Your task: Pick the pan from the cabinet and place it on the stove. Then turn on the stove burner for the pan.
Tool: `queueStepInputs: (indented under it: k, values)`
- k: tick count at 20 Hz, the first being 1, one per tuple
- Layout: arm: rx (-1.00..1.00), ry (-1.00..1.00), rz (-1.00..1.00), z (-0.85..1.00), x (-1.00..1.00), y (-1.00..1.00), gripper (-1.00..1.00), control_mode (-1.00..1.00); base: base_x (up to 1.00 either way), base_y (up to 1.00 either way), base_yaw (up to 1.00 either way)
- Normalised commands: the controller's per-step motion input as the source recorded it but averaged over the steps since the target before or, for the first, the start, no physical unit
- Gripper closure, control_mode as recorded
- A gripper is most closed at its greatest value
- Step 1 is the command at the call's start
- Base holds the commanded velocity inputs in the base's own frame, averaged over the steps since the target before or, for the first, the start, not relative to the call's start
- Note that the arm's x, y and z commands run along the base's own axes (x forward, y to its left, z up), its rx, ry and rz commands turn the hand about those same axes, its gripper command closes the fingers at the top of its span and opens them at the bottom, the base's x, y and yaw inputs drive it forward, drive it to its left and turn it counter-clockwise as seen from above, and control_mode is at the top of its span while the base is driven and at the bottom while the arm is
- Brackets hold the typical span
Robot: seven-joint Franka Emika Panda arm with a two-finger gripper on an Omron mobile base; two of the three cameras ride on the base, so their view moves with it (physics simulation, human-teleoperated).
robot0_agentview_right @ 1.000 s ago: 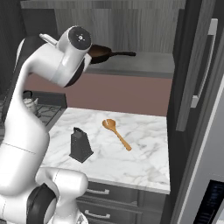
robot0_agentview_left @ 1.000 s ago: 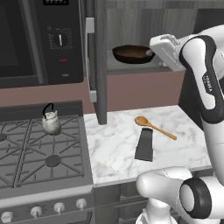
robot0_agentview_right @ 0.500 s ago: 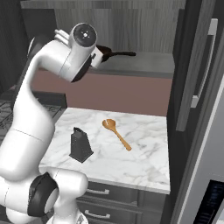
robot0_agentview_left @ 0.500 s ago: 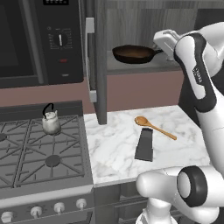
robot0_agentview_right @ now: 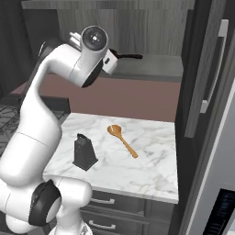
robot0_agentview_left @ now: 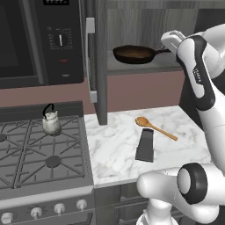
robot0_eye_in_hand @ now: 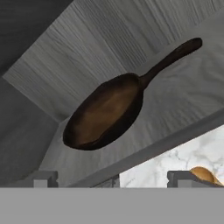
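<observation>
The pan [robot0_agentview_left: 133,54], a round dark brown skillet, lies on the grey shelf inside the open cabinet [robot0_agentview_left: 145,67]. Its thin black handle [robot0_agentview_left: 161,51] points right, towards my white hand just beyond its end. In the hand view the pan [robot0_eye_in_hand: 105,113] fills the middle, with the handle [robot0_eye_in_hand: 171,57] running to the upper right. My gripper [robot0_eye_in_hand: 112,178] is open, its two tips wide apart below the pan, clear of it and holding nothing. From the right base, my arm hides the pan's bowl and leaves the handle [robot0_agentview_right: 129,56] showing. The stove [robot0_agentview_left: 26,151] is at the lower left.
A small silver kettle [robot0_agentview_left: 51,123] stands on the stove's back right grate, with silver knobs [robot0_agentview_left: 58,208] along the front. A wooden spoon [robot0_agentview_left: 154,127] and a dark grater [robot0_agentview_left: 145,145] lie on the marble counter. The cabinet's door [robot0_agentview_left: 99,66] stands open beside the black microwave [robot0_agentview_left: 44,39].
My arm has swung and the hand has risen slightly and shifted right, near the end of the pan's handle. The jaws stayed open. The pan has not moved.
</observation>
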Motion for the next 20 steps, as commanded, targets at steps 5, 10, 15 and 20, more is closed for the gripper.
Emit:
queueStepInputs:
  k: [5, 10, 15, 20]
  values:
    - [0.0, 0.0, -0.06, -0.03, 0.16, -0.3, -1.0, -1.0, 0.0, 0.0, 0.0]
    - [0.0, 0.0, -0.05, -0.05, 0.27, -0.23, -1.0, -1.0, 0.0, 0.0, 0.0]
    - [0.0, 0.0, 0.0, -0.01, 0.14, -0.23, -1.0, -1.0, 0.0, 0.0, 0.0]
    - [0.0, 0.01, -0.02, -0.02, 0.2, -0.08, -1.0, -1.0, 0.0, 0.0, 0.0]
